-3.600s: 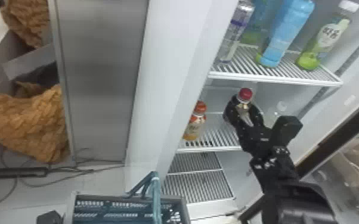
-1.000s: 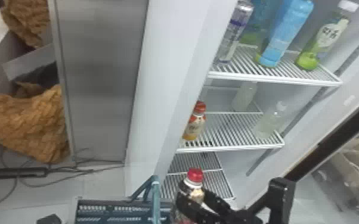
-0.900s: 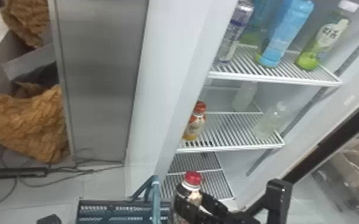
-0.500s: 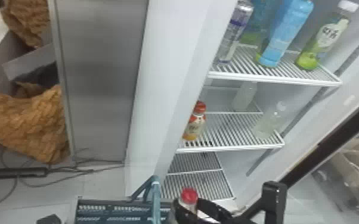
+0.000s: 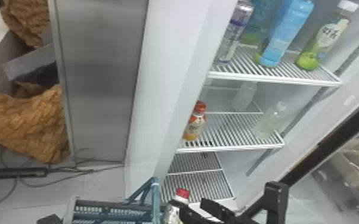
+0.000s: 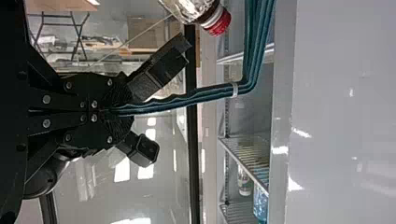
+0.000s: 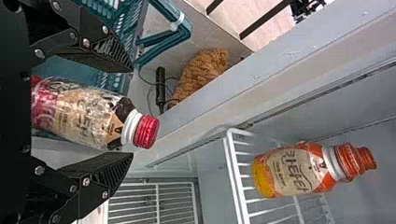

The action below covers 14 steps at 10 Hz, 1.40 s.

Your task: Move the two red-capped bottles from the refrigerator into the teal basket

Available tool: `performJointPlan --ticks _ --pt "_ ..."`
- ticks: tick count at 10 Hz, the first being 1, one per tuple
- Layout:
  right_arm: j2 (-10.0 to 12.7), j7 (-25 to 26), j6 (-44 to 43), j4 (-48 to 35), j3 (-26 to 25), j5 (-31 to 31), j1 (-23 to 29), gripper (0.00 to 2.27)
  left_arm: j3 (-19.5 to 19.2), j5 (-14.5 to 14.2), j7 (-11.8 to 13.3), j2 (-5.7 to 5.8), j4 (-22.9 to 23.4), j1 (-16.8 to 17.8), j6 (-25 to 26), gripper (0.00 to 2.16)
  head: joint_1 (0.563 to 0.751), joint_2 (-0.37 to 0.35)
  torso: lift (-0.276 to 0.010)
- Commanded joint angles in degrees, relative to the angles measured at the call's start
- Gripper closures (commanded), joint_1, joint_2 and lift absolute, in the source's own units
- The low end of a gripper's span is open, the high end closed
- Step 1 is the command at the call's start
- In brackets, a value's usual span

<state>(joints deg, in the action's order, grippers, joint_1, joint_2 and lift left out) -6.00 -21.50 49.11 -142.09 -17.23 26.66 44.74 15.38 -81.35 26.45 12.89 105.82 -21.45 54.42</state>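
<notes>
Your right gripper (image 5: 189, 205) has its fingers apart around a bottle (image 5: 182, 194) by the basket's (image 5: 101, 203) right edge. Your left gripper (image 5: 49, 219) clamps the handle (image 5: 155, 202).

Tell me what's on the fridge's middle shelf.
On the shelf stand an orange-red bottle at the left, a pale bottle at the right and another pale one farther back. The fridge's side wall hides the back left corner; anything there can't be seen.
</notes>
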Motion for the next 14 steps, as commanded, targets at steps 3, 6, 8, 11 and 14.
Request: performJointPlan --ticks 3,6,8,11,14 --pt "0.72 -0.12 -6.51 0.55 -0.59 -0.61 -0.02 0.43 0.05 0.00 0.01 -0.06 0.00 -0.06 0.00 1.15 0.695 -0.350 -0.224" --pt "1.95 -0.04 -17.62 1.40 -2.76 -3.01 -0.30 0.43 0.05 -0.12 0.01 -0.15 0.00 0.08 0.00 1.15 0.695 -0.350 -0.224" --pt "2.57 -0.04 -24.37 2.10 -5.62 -4.61 -1.57 0.43 0.05 -0.12 0.01 -0.15 0.00 -0.06 -0.14 1.15 0.695 -0.350 -0.224" --pt "3.01 -0.04 -35.76 5.47 -7.45 -5.06 -2.97 0.43 0.16 -0.12 0.01 -0.24 0.00 -0.06 -0.14 1.15 0.695 -0.350 -0.224" --pt "3.18 -0.04 -50.52 14.90 -6.42 -4.04 -6.77 0.43 0.73 -0.23 -0.08 -0.41 -0.57 -0.06 -0.42 1.15 0.695 -0.350 -0.224"
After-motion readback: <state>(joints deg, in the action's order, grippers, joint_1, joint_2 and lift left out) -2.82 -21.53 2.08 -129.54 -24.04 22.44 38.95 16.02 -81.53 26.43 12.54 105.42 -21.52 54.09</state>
